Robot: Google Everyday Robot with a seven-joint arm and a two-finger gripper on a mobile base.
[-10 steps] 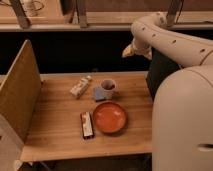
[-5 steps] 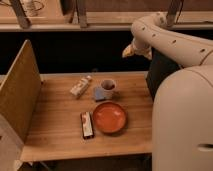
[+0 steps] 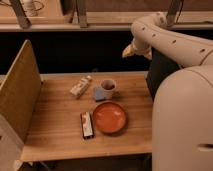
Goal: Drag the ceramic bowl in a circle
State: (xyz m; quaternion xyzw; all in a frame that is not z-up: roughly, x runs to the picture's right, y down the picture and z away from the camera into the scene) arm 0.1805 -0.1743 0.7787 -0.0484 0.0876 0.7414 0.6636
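The ceramic bowl [image 3: 109, 117], wide, shallow and orange-red, sits on the wooden table [image 3: 55, 130] near its front middle. My gripper [image 3: 129, 51] hangs at the end of the white arm, high above the table's back right, well apart from the bowl. Nothing shows in it.
A small white mug [image 3: 108, 87] with a dark inside stands behind the bowl, with a blue object [image 3: 99, 93] at its left. A whitish packet [image 3: 80, 86] lies further left. A dark snack bar [image 3: 87, 124] lies left of the bowl. A woven panel [image 3: 19, 95] walls the table's left side. My white body [image 3: 182, 120] fills the right.
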